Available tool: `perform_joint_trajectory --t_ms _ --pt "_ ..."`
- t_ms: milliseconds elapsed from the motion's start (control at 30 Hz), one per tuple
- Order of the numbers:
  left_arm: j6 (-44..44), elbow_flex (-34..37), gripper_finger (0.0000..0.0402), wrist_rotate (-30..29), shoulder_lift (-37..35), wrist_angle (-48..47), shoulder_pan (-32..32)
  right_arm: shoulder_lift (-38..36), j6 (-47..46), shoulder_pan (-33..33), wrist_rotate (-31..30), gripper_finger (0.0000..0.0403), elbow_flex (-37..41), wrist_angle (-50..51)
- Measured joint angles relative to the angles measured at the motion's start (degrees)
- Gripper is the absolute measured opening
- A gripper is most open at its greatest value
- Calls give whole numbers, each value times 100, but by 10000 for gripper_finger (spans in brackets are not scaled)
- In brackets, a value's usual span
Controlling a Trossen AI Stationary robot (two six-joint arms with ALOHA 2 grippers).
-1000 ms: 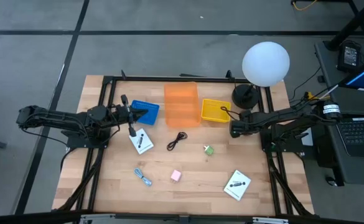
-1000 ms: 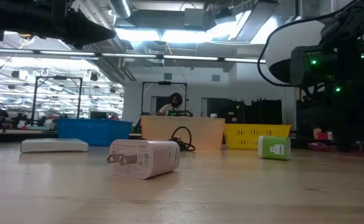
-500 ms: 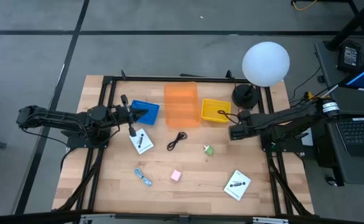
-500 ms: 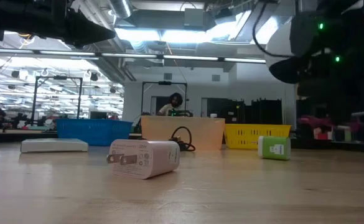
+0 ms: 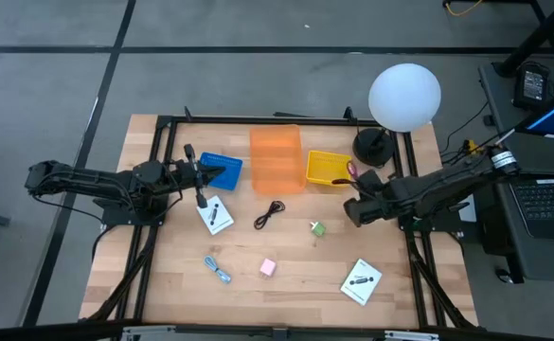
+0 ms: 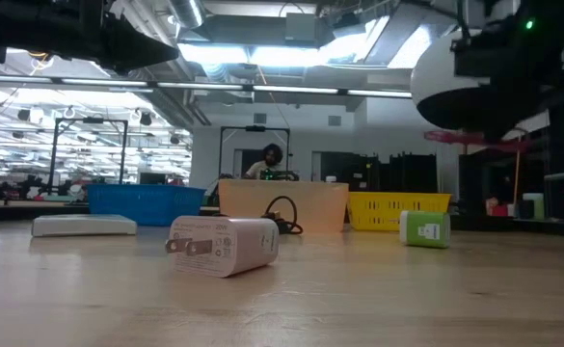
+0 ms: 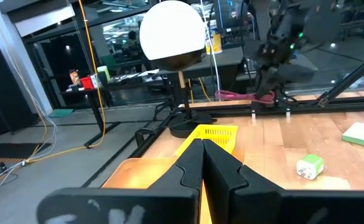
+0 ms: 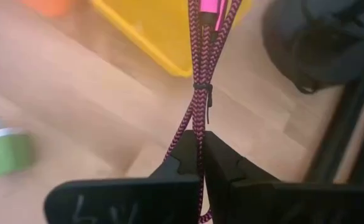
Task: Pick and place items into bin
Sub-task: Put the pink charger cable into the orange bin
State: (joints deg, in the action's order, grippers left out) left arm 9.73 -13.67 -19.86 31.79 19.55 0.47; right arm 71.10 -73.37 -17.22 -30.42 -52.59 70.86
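My right gripper (image 5: 354, 195) (image 8: 199, 142) hangs above the table beside the yellow bin (image 5: 326, 169), shut on a pink-and-black braided cable (image 8: 197, 74). My left gripper (image 5: 204, 180) (image 7: 201, 163) is shut and holds nothing, next to the blue bin (image 5: 222, 169). Flat on the wood lie two white cards (image 5: 215, 215) (image 5: 361, 281), a coiled black cable (image 5: 270, 212), a green piece (image 5: 317, 228), a pink piece (image 5: 268, 268) and a blue piece (image 5: 218, 270). In the low view a white plug (image 6: 224, 246) lies nearest. My right gripper pinches the braided cable between its two fingers as a bundle of several strands (image 8: 198, 127), just behind its small tie (image 8: 201, 88). The strands run along the fingers and stick out ahead of them. The pink connector end (image 8: 210, 7) is over the yellow bin. The cable (image 6: 474, 139) is clear of the table.
An orange bin (image 5: 276, 158) stands between the blue and yellow ones along the far side. A lamp with a white globe (image 5: 404, 97) and a dark base (image 5: 372, 145) stands at the far right corner, close to my right arm. A person (image 6: 273, 159) sits beyond the table.
My right gripper has risen and drifted toward the table's near edge, still shut on the braided cable. The cable's free end has come along with it, from over the yellow bin's middle toward that bin's right rim.
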Motion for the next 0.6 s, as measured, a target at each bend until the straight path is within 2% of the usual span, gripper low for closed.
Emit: perform_joint_trajectory --t_ms 300,467,600 --pt "-10 0 3 130 -1 0 2 -557 916 -424 -594 0 -45 -991" --pt "-1 0 3 188 0 -2 2 -604 1912 -528 -618 0 -41 -1861" --pt "1 0 3 188 0 -3 1 -602 2711 -550 -616 0 346 -2977"
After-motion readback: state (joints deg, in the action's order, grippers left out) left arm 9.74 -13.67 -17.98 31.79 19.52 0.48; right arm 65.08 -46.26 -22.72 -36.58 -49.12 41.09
